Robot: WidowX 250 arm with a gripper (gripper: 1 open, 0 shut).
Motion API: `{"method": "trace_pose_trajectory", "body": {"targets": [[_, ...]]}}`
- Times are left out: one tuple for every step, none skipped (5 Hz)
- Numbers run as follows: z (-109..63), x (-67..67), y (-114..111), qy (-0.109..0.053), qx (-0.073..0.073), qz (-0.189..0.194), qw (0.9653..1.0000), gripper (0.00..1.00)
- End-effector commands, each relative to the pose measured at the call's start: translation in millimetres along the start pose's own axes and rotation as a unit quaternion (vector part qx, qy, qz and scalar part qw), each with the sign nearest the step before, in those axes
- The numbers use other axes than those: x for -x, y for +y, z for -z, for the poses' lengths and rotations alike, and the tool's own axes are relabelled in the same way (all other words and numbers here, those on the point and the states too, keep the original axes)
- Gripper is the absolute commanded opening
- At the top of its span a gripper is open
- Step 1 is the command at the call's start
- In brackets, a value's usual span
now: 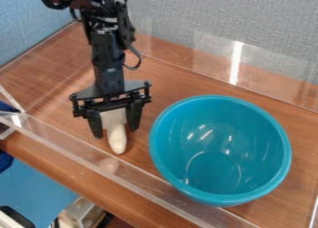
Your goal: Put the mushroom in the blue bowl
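The black gripper (114, 129) points down over the mushroom (117, 137), its fingers on either side of the pale stem; whether they pinch it is hard to tell. The mushroom lies on the wooden table (62, 72), near the left of the big blue bowl (220, 150). A clear strip (137, 176) runs along the table's front edge. Behind stands a textured grey wall (187, 22).

My end effector (114, 124) hides the top of the mushroom (117, 137); the blue thing (6, 161) at the left edge is cut off.
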State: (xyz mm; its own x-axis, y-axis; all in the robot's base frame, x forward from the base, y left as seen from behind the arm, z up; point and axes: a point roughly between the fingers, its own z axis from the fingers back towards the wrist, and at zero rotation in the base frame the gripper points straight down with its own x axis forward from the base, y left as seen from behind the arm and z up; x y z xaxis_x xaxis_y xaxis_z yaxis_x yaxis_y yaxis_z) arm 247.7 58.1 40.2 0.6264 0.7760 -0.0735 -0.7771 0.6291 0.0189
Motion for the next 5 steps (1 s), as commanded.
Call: {"method": "trace_pose_trajectory", "body": {"targets": [[-8.6, -1.3, -4, -0.017, 0.009, 0.005, 0.9998, 0.0], [-18.3, 2.1, -4, -0.015, 0.011, 0.009, 0.9998, 0.0], [-31.2, 6.3, -7, -0.01, 0.018, 0.014, 0.9997, 0.0], [-59.8, 14.0, -13, -0.004, 0.041, 0.019, 0.999, 0.0], [-93.0, 29.4, -30, 0.007, 0.06, 0.044, 0.9972, 0.0]]}}
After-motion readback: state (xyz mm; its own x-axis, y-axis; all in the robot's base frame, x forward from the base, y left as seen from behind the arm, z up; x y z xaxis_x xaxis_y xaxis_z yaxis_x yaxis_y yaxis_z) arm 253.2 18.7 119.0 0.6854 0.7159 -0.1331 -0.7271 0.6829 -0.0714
